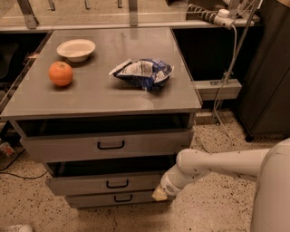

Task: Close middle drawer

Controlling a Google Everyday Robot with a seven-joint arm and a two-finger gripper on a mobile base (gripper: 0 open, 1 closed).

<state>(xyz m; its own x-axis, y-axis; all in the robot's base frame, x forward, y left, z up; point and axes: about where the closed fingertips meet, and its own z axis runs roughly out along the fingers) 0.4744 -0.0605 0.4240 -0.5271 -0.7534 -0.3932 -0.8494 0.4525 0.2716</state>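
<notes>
Middle drawer (136, 183) ajar, gripper (159, 194) at its right end.

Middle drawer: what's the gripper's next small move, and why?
Probably press the gripper forward against the middle drawer front, toward the cabinet. The drawer stands out, a dark gap showing above it, and the gripper sits at its front's lower right corner; contact cannot be told.

Workshop or lab, I'd say: grey metal cabinet (104, 93), speckled floor (27, 208) beneath it, power strip (201, 12) and cable (231, 59) behind it, my gripper (159, 194) low by its front.
</notes>
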